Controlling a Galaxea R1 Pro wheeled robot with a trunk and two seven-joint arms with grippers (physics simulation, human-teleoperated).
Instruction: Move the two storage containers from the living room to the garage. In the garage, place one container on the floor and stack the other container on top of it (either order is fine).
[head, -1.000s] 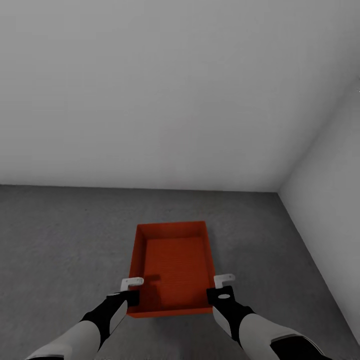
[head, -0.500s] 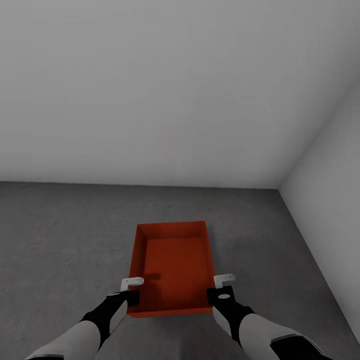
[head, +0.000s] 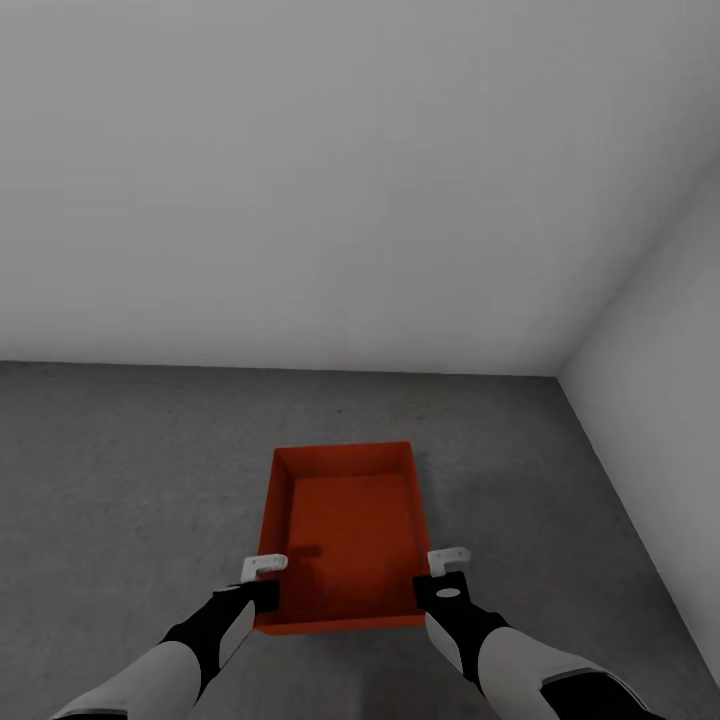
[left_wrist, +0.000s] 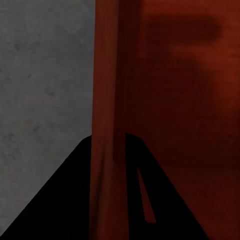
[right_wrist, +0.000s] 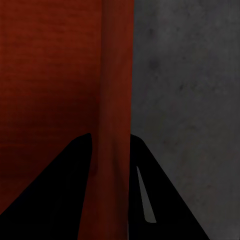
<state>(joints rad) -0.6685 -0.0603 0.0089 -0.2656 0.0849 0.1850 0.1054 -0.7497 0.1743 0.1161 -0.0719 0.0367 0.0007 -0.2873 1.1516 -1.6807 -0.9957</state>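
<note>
One red-orange storage container (head: 345, 520) lies lengthwise in front of me over the dark grey concrete floor (head: 120, 470) of the garage. My left gripper (head: 271, 596) is shut on its left wall near the front corner, and my right gripper (head: 424, 590) is shut on its right wall opposite. In the left wrist view the thin red wall (left_wrist: 106, 100) runs between the black fingers (left_wrist: 65, 200). The right wrist view shows the other wall (right_wrist: 117, 90) pinched the same way, with floor (right_wrist: 185, 75) beside it. I cannot tell whether the box rests on the floor or hangs just above it.
A plain pale grey wall (head: 300, 200) stands ahead. A second wall (head: 670, 400) meets it at a corner on the right. Bare concrete spreads to the left of the box and beyond it.
</note>
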